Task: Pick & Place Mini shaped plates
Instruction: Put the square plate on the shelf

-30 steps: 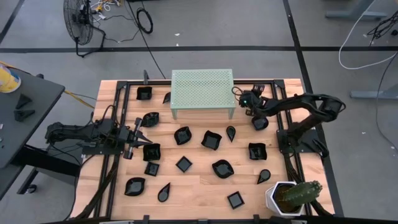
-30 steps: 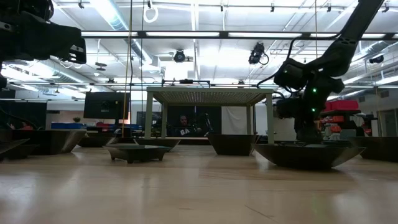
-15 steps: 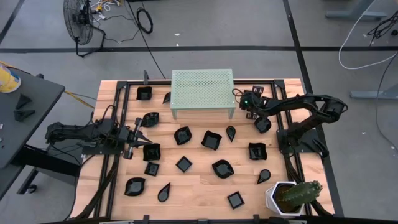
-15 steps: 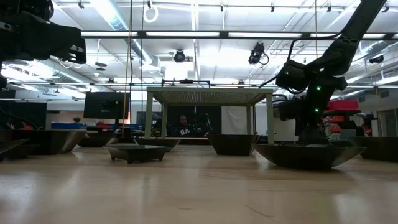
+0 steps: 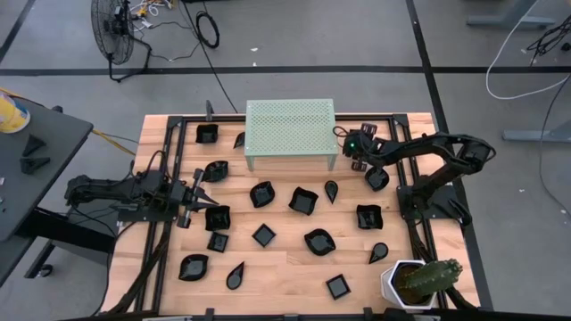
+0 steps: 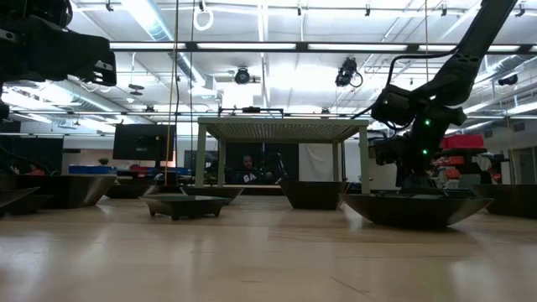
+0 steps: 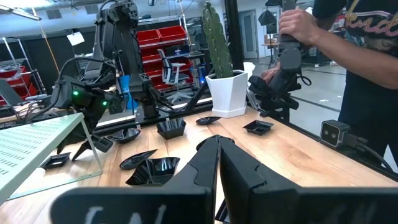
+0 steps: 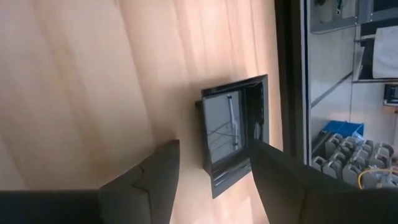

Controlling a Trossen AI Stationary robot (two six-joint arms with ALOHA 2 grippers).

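High view: the right claw (image 5: pixel 359 153) hangs spread wide over a square black plate (image 8: pixel 235 131) at the table's (image 5: pixel 285 272) far right, seemingly not touching it. The left claw (image 5: pixel 202 210), pinched shut and empty, waits at the left beside another plate (image 5: pixel 218 218).

A square black plate (image 8: pixel 235 132) lay on the wooden table (image 8: pixel 81 81), beyond the right gripper's (image 8: pixel 214 171) two spread fingers (image 8: pixel 152 171).
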